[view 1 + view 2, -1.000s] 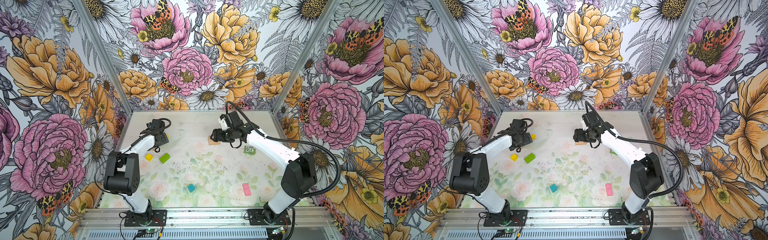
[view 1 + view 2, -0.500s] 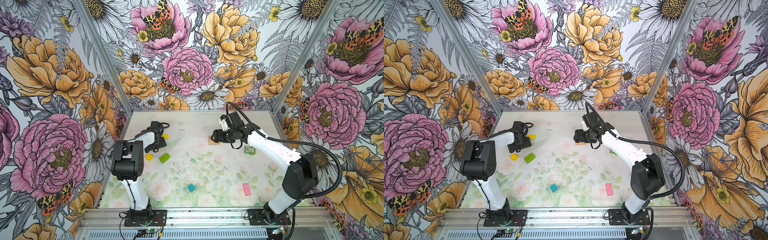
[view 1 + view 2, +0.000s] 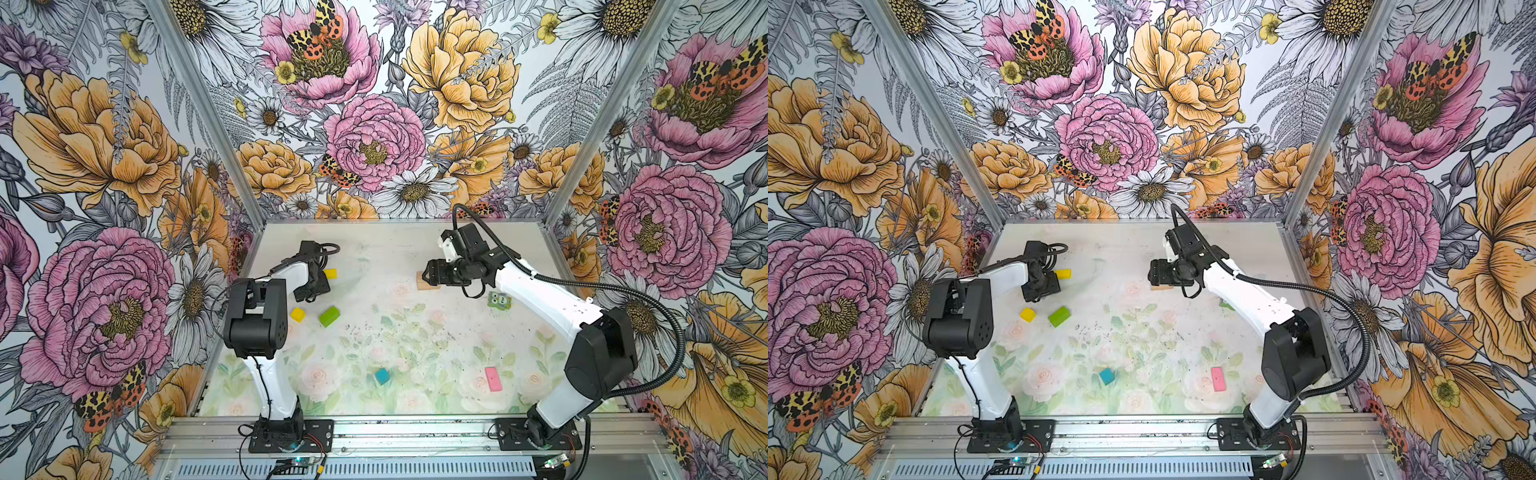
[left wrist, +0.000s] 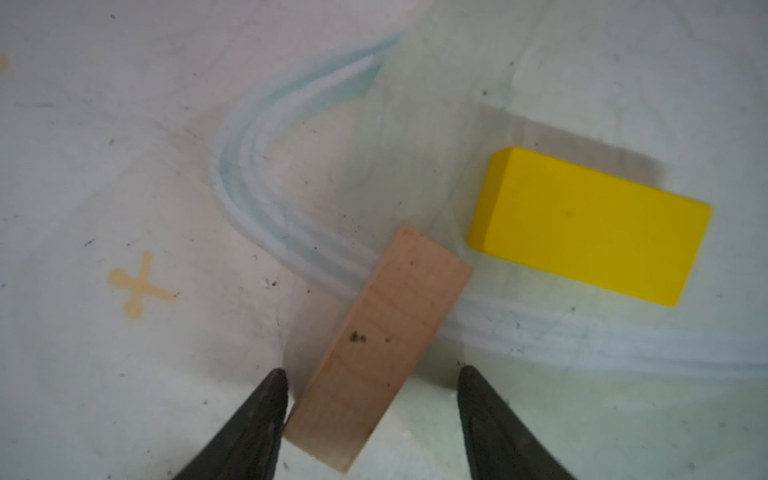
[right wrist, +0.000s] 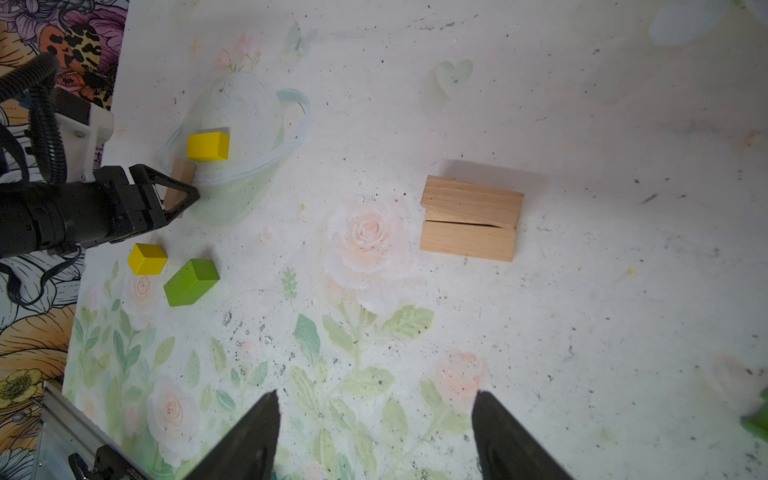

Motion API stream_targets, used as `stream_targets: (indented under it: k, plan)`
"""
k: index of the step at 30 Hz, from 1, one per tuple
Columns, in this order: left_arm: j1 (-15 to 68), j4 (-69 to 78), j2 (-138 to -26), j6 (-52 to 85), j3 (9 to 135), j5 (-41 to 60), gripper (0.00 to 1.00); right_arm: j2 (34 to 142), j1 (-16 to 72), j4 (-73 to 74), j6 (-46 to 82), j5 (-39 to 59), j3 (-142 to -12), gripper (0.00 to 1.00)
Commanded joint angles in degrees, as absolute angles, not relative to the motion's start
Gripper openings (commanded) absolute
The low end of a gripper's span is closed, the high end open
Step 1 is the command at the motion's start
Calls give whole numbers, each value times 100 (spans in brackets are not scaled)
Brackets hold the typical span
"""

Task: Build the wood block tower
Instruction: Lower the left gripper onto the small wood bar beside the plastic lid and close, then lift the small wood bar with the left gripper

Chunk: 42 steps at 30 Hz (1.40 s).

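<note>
Straddling a tan plank (image 4: 378, 345), the left gripper (image 4: 370, 370) sits low near the far left corner of the tabletop (image 3: 374, 249).

- Jaws half-wide. One finger (image 4: 266, 399) is at the plank's long edge; the other stands clear with a gap. No firm hold yet.
- The plank lies flat. Its long axis runs aslant through the jaw gap, and its far end leans toward the yellow bar (image 4: 590, 224) just beside it. Whether corner touches corner, cannot tell.
- Judgement: the skew matters. A squeeze will likely twist the plank square, or nudge it into the bar.
- The right gripper (image 5: 375, 392) is wide and empty, hovering toward the far edge, right of centre. Two tan planks (image 5: 469, 220) lie side by side ahead of it, long sides together; probably the base. No tower stands yet.
- Yellow cube (image 3: 298, 314) and lime green block (image 3: 329, 316) lie loose near the left edge; the left arm is nearer.
- Teal cube (image 3: 382, 375) and pink slab (image 3: 493, 378) lie toward the near edge, well apart from both grippers.
</note>
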State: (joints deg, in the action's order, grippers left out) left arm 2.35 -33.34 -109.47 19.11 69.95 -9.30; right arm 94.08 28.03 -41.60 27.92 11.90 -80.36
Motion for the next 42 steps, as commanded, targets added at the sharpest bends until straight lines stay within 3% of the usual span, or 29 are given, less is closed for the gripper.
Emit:
stream_targets:
  k: [1, 6, 8, 15, 17, 25, 34, 42]
  plan:
    - [270, -3252, -11039, 1849, 7115, -756, 62, 9219, 2760, -4192, 2760, 1222, -7977, 75]
    - [375, -3268, -11045, 1863, 7080, -747, 56, 9146, 2760, -4192, 2769, 1209, -7942, 75]
    - [411, -3278, -11057, 1863, 7071, -726, 49, 9120, 2760, -4188, 2777, 1204, -7917, 75]
    - [595, -3312, -11034, 1900, 7030, -792, 47, 9038, 2760, -4188, 2777, 1192, -7848, 75]
    - [632, -3333, -11041, 1899, 7055, -795, 41, 9007, 2760, -4192, 2785, 1195, -7836, 75]
    - [653, -3406, -11098, 1929, 7158, -893, 39, 8973, 2760, -4192, 2786, 1246, -7798, 75]
    - [759, -3528, -11119, 1934, 7206, -870, 22, 8982, 2760, -4192, 2785, 1266, -7825, 75]
    - [1193, -3724, -10917, 1999, 7164, -1023, 20, 8940, 2777, -4192, 2804, 1274, -7810, 75]
